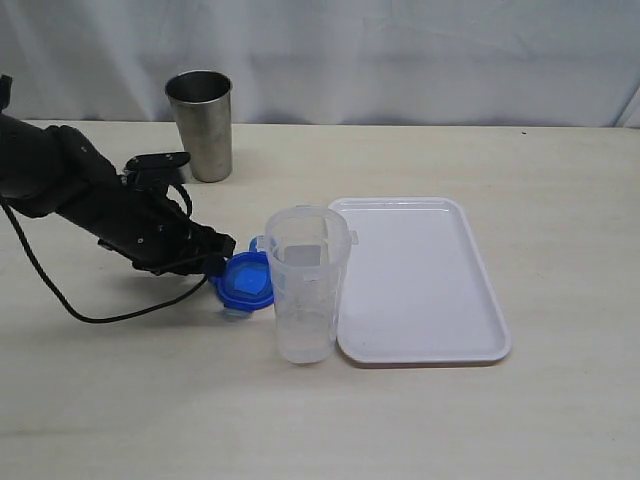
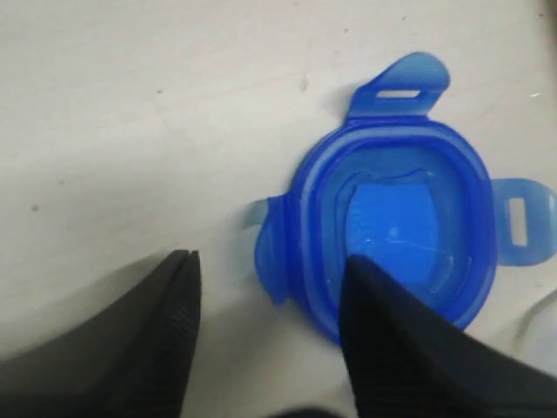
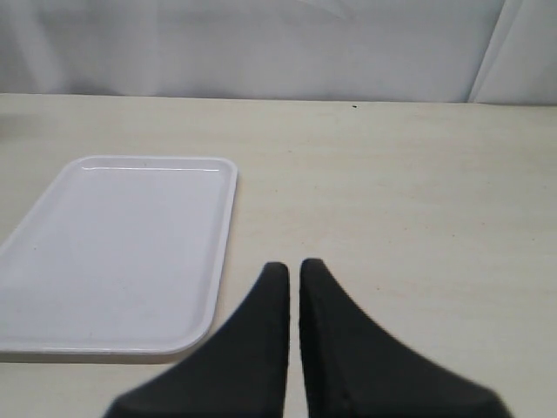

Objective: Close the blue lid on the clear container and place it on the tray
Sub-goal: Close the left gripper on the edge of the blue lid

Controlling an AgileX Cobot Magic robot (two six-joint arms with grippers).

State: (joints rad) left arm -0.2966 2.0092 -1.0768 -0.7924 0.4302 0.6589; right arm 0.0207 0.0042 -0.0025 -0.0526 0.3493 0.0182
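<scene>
Looks like pre-pinch: left gripper [image 2: 270, 259] low w/ jaws half apart straddling rim of blue lid [image 1: 247, 281], flat just left of open clear container [image 1: 305, 290] beside left edge of tray [image 1: 430, 290], right gripper [image 3: 294, 270] shut, parked off right, prob not needed yet.

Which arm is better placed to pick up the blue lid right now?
Left. The left tool is open, straddling the edge of the blue lid; the right tool is shut, away from the tray.
</scene>
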